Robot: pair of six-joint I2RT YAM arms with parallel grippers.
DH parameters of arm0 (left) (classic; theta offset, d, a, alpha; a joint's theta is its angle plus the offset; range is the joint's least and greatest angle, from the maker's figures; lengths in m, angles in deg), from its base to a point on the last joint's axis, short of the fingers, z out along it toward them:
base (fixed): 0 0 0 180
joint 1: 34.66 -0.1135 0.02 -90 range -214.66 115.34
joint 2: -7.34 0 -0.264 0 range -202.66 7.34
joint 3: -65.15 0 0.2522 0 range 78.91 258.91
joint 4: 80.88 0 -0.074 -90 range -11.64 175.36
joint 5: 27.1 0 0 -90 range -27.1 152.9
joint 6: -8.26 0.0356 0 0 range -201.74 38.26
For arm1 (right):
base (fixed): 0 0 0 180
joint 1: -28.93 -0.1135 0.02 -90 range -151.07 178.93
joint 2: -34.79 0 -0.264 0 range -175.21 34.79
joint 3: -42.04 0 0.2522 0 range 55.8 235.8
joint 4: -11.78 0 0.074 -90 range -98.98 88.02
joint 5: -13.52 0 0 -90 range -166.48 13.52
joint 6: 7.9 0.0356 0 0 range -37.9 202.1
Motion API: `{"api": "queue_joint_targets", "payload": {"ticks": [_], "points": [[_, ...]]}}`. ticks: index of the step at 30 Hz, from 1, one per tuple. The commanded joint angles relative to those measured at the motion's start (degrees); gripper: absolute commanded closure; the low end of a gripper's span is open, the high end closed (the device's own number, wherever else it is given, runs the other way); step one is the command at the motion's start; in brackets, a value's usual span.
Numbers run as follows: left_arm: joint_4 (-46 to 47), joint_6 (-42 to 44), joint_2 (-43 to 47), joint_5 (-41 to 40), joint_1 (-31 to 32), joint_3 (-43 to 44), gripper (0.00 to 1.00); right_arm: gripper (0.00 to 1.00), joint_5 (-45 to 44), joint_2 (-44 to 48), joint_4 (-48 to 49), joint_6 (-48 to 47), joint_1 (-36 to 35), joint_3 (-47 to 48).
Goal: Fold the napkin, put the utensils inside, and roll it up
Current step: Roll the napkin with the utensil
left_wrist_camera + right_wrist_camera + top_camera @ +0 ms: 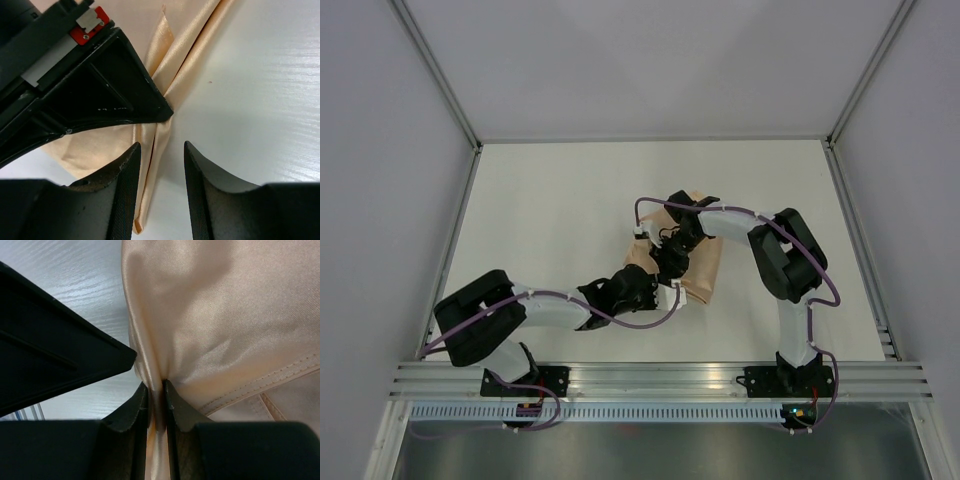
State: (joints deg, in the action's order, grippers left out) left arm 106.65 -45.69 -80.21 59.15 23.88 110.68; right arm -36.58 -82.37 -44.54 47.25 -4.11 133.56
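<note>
The napkin (705, 268) lies bunched a little right of the frame's centre in the top view, on the white tabletop (550, 210). Both arms crowd over its left-hand side. I judge we are in the folding step, and no utensils show in any view.

To fold it well, I would first get a second firm bite on the cloth before pulling anything. This fabric looks sleek and will probably slide out of a shallow pinch. Then I would carry the edge across low and level with both pincers and lay hem on hem. The two tools are very near each other, so I would watch that they don't knock.

The right pincer (156, 402) is closed almost to touching on a gathered ridge of napkin. The ridge rises between its fingers at the lower middle of the right wrist view, and a stitched hem shows at lower right.

The left pincer (161, 190) stands partly open and holds nothing. A folded edge of cloth runs down from the top of its view into the gap and seems to brush the frame-left finger (125, 185). The other finger is over bare tabletop. The right pincer's black body fills the upper left of that view.
</note>
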Motion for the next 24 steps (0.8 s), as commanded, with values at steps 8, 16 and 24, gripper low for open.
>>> {"api": "queue_joint_targets", "payload": {"ticks": [8, 16, 24], "points": [[-4.2, 8.1, -6.0, 1.4, 0.3, 6.9, 0.53, 1.0, -8.5, -4.7, -5.3, -4.7, 0.9, -5.6], [-3.1, 12.2, -8.9, -1.3, 0.5, 7.1, 0.53, 0.99, -8.3, -5.1, -6.0, -5.4, 1.0, -5.6], [3.7, 12.3, -6.4, -2.7, 1.7, 4.3, 0.51, 1.0, -8.1, -5.5, -6.0, -5.5, 1.5, -5.5]]}}
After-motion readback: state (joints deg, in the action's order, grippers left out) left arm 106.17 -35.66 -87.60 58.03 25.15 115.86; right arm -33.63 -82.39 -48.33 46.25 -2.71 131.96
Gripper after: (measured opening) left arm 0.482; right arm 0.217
